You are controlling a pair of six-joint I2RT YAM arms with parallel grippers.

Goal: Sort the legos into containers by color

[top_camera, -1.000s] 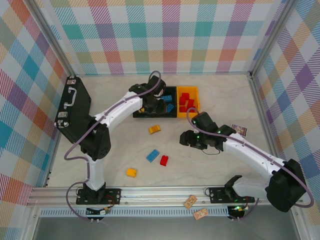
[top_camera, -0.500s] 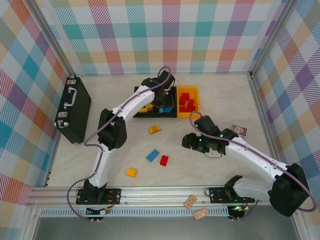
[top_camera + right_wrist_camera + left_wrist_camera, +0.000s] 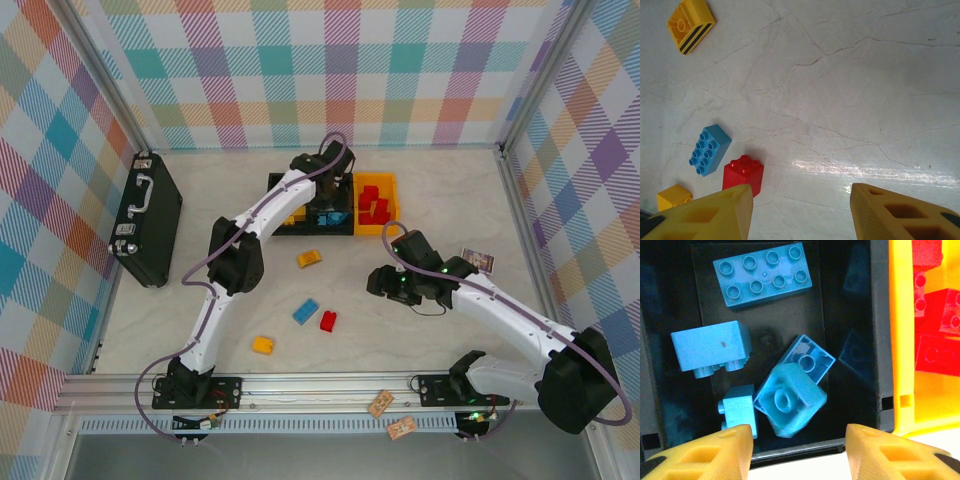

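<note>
My left gripper [image 3: 797, 452] stands open over the near wall of the middle black bin [image 3: 880, 340], nothing between its fingers. Several blue bricks [image 3: 790, 401] lie in that bin. To its right, the orange-yellow bin [image 3: 900, 330] holds red bricks [image 3: 937, 335]. In the top view the left gripper [image 3: 330, 195] hovers over the row of bins [image 3: 352, 228]; the left black bin holds yellow bricks [image 3: 291, 215]. My right gripper [image 3: 800, 212] is open above the bare table, beside a red brick [image 3: 743, 172]. Nearby lie a blue brick [image 3: 710, 150], a striped yellow brick [image 3: 690, 18] and a plain yellow one [image 3: 672, 196].
A black briefcase [image 3: 150, 215] lies along the left wall. A small card [image 3: 478, 260] sits right of my right arm, and two more cards [image 3: 380, 403] rest on the front rail. Plaid walls close three sides.
My left gripper has shifted a little right over the middle black bin, the arm stretching further out. The right gripper has shifted only slightly.
</note>
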